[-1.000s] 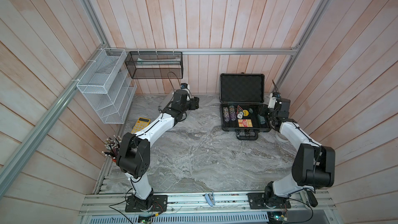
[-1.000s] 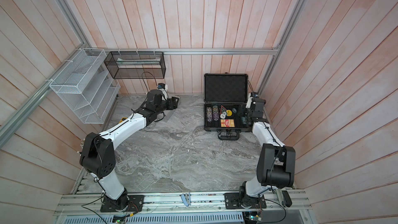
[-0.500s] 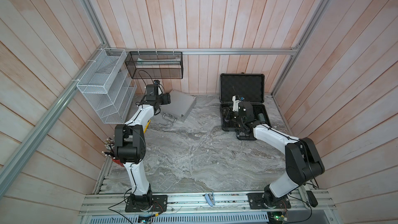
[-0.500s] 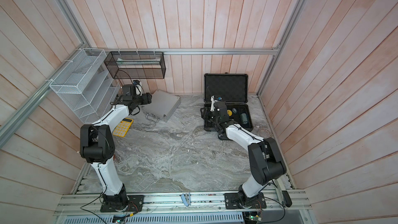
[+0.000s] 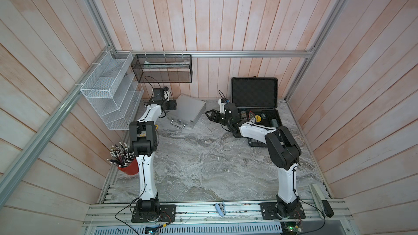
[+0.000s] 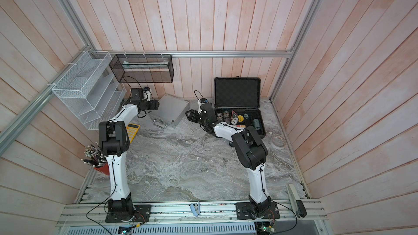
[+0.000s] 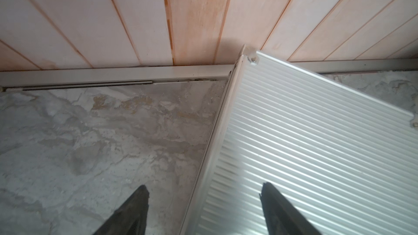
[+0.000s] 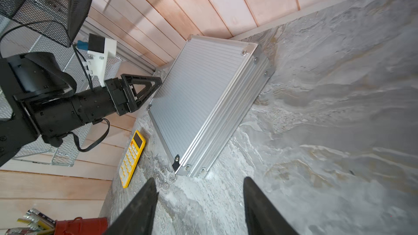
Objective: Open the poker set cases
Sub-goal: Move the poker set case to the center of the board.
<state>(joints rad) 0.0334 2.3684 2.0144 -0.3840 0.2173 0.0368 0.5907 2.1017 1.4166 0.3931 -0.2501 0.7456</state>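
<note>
The dark-grey case (image 5: 254,107) is opened; the silver case (image 5: 188,113), at the table's (image 5: 203,154) far edge, is not. The left gripper (image 7: 204,187) and right gripper (image 8: 200,179) are spread, empty.

Marble tbl (image 5: 203,159): silver case (image 5: 190,109), blk case (image 5: 254,92) open, calc (image 6: 133,129), tape roll (image 6: 277,142)

Silver case (image 7: 316,143) cut off in left wrist view (largely); right arm (image 5: 257,131) hides dark case's (image 5: 254,92) front.
</note>
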